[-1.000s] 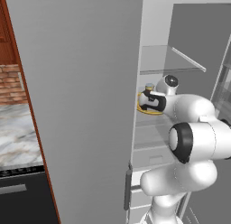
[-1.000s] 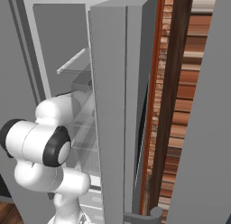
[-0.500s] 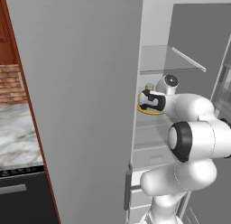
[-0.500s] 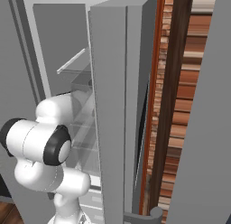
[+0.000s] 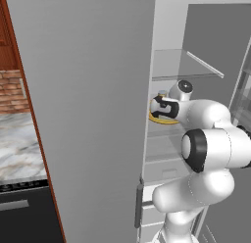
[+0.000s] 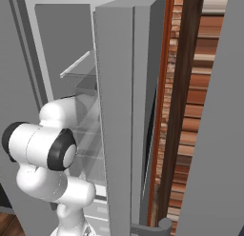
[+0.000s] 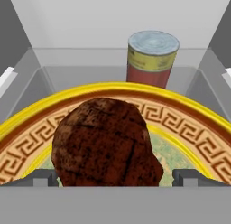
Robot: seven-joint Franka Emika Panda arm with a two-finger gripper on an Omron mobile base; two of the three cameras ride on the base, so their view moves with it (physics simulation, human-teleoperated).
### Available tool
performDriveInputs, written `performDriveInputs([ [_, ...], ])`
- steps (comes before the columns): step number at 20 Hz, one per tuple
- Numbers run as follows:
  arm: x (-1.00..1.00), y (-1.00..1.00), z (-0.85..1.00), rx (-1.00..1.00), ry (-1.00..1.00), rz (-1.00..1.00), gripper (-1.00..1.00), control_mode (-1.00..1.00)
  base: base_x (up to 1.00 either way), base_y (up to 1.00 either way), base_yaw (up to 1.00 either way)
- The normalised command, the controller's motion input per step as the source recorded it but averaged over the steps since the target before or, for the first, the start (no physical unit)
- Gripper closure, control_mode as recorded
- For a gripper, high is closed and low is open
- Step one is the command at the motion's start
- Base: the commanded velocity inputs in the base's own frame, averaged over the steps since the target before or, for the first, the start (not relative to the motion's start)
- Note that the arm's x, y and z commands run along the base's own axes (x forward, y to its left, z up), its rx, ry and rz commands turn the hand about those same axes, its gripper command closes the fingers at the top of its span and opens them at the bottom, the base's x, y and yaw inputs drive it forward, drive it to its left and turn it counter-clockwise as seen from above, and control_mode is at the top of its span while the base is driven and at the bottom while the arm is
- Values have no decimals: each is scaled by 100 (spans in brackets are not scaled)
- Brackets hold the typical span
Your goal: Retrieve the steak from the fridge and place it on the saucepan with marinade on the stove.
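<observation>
Hand view: steak (image 7: 104, 144) lies on a yellow plate (image 7: 189, 117) inside the white fridge (image 5: 166, 36); gripper (image 7: 115, 178) spread wide, ungrasping.

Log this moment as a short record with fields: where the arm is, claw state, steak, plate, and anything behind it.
arm: reaching into the open fridge
claw: open, one fingertip on each side of the steak, no grip yet
steak: dark red-brown lump lying on the plate
plate: yellow rim with patterned band, on a fridge shelf
behind plate: can, upright, red body, grey lid
</observation>
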Motion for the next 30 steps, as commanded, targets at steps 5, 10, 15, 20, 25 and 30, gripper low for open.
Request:
performDriveInputs([
  [5,0,0,-1,0,0,0,-100,-100,0,0,0],
  [10,0,0,0,0,0,0,-100,-100,0,0,0],
  [15,0,0,0,0,0,0,-100,-100,0,0,0],
  [20,0,0,0,0,0,0,-100,-100,0,0,0],
  [25,0,0,0,0,0,0,100,-100,0,0,0],
  [30,0,0,0,0,0,0,100,-100,0,0,0],
])
